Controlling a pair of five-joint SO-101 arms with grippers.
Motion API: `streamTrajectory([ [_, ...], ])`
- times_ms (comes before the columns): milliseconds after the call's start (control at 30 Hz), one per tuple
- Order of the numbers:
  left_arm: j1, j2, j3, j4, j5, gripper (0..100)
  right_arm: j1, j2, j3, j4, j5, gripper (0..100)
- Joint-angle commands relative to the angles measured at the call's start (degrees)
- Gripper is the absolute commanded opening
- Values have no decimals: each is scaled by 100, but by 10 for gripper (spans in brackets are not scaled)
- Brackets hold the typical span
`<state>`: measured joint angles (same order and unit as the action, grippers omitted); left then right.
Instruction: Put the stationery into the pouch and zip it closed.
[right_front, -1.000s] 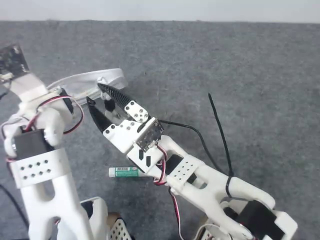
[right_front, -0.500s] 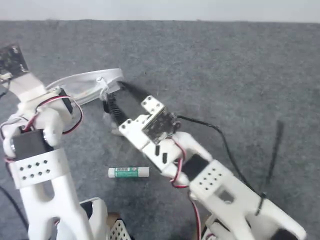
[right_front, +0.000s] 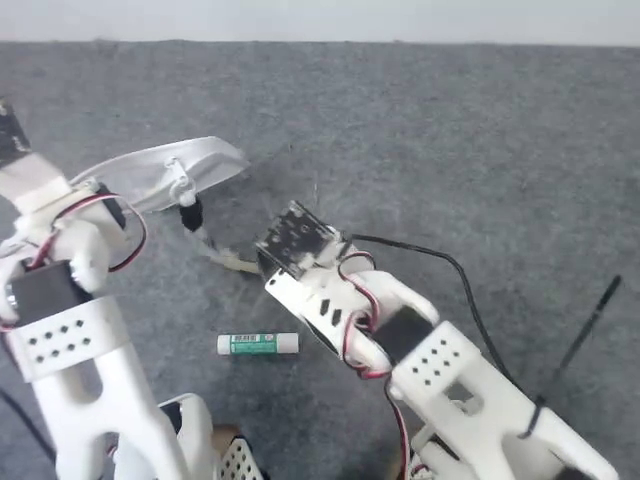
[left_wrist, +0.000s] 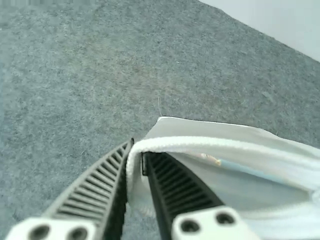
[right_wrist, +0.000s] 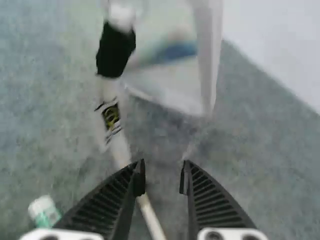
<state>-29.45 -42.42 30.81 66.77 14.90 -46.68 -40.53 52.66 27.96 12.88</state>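
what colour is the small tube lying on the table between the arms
The tube is white with a green label, clearest in the high view.

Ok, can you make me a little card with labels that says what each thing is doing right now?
surface: grey felt-like table top
pouch: white zip pouch, held up off the table, mouth open
left gripper: shut on the pouch's rim
pen: pale pen, lying on the table, outside the pouch
right gripper: jaws apart, nothing between them
glue stick: white tube with a green label, lying on the table, apart from both grippers
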Motion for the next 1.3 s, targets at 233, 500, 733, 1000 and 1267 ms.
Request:
streamTrajectory([
  [233, -246, -1204, 593, -536, 158, 11, -848, 2053, -1037, 1200, 141, 110],
  [500, -246, -1275, 629, -571, 158, 11, -1297, 3749, -2145, 1613, 105, 117],
  [733, -536, -1275, 620, -624, 158, 11, -1385, 4875, -2919, 1622, 123, 194],
  [1000, -536, -1275, 629, -651, 158, 11, -1631, 5560, -3455, 1754, 141, 194],
  [1267, -536, -1275, 637, -651, 158, 11, -1499, 4611, -3578, 2642, 88, 195],
])
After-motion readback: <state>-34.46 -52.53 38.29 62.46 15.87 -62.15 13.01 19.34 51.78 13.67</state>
